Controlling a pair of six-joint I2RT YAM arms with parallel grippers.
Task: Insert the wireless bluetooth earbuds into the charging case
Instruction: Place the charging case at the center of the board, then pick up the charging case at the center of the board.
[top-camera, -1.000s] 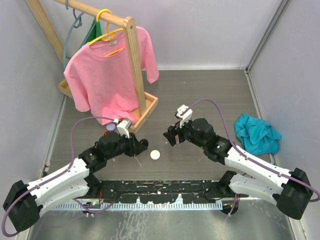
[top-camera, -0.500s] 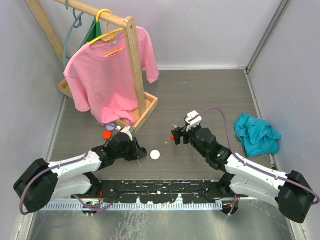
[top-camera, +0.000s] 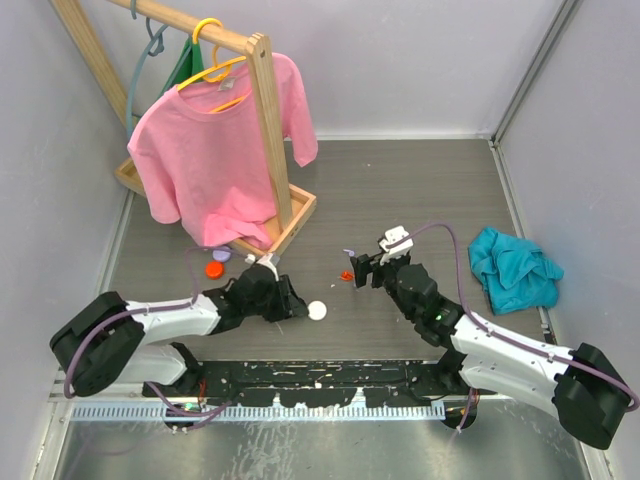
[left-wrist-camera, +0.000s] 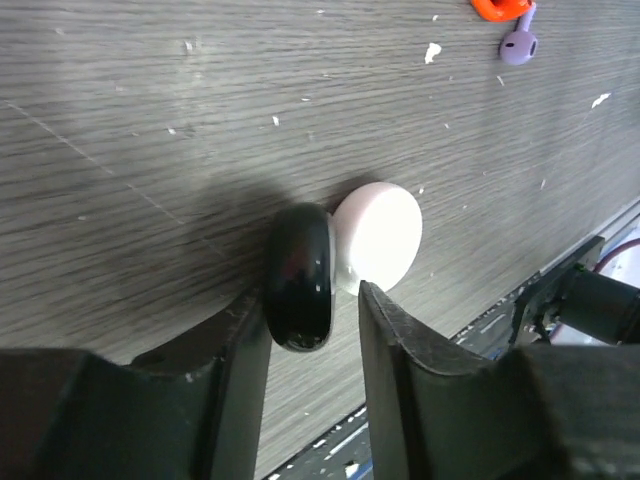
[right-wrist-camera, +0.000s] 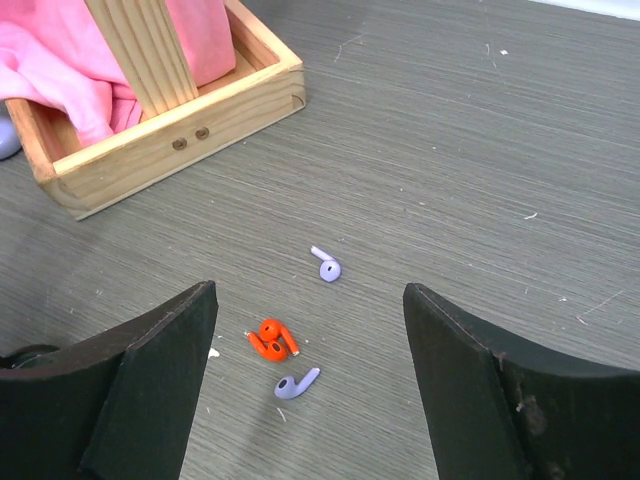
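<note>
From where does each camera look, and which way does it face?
Top external: above and behind the bases, looking down at the table; left arm and right arm show.
Left wrist: low, facing the white case; left gripper shows.
Right wrist: facing the earbuds and wooden tray; right gripper shows.
Shared: both wrist views show these earbuds.

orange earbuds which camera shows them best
The right wrist view: the orange earbuds lie sharp and whole, framed between its fingers. The top external view shows only a tiny red speck; the left wrist view catches just an orange sliver cut off at its top edge.
</note>
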